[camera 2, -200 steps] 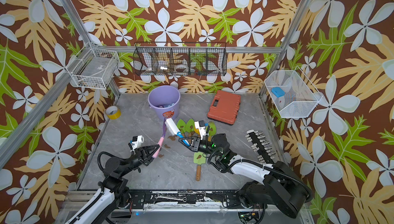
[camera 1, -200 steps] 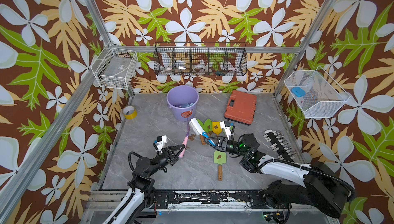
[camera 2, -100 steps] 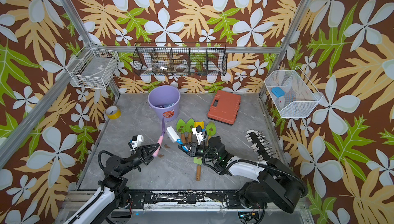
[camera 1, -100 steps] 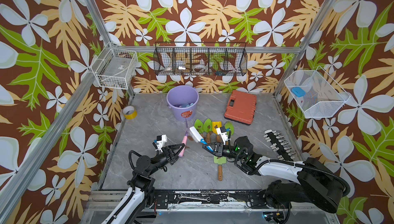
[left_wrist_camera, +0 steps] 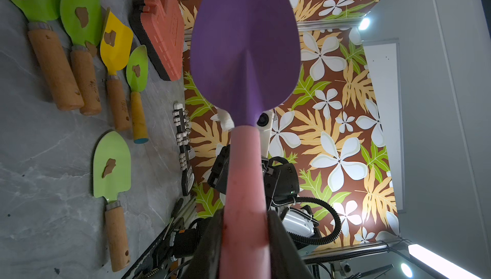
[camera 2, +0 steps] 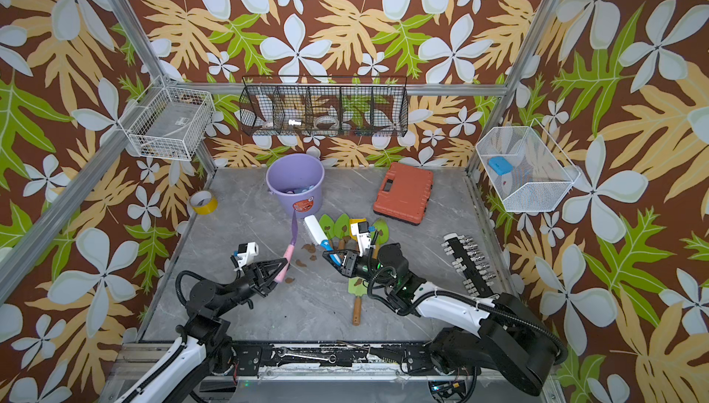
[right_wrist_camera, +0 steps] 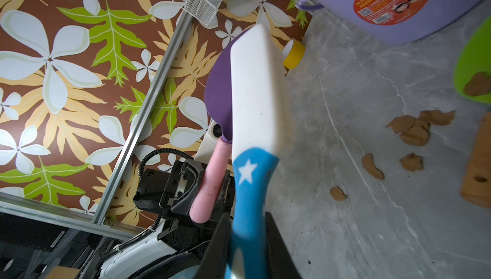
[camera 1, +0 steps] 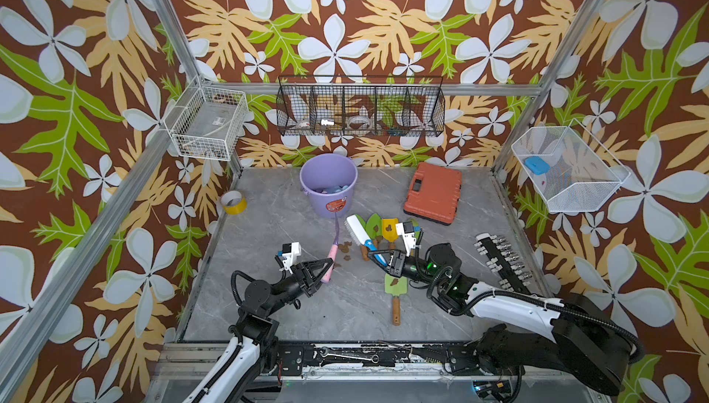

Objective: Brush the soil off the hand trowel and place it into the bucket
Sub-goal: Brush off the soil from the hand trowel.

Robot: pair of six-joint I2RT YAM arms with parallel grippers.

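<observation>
My left gripper (camera 1: 325,268) (camera 2: 281,270) is shut on the pink handle of the hand trowel (camera 1: 336,224) (camera 2: 293,228), whose purple blade points toward the bucket (camera 1: 318,201) (camera 2: 282,199). No soil shows on the blade face in the left wrist view (left_wrist_camera: 244,38), where the left gripper (left_wrist_camera: 245,227) clamps the handle. My right gripper (camera 1: 385,260) (camera 2: 339,258) (right_wrist_camera: 248,233) is shut on the blue handle of a white brush (camera 1: 356,228) (right_wrist_camera: 255,91). The brush head sits close beside the blade; contact is unclear. Soil (camera 1: 346,247) (right_wrist_camera: 414,129) lies on the floor between them.
Several green and yellow trowels (camera 1: 383,226) carrying brown clumps lie right of the brush, and another green one (camera 1: 395,286) lies nearer the front. An orange-red case (camera 1: 433,194), a socket rail (camera 1: 502,263) and a yellow tape roll (camera 1: 233,202) are also on the floor.
My right gripper has lowered the brush a little, close to the purple blade. The left gripper and its trowel have stayed still.
</observation>
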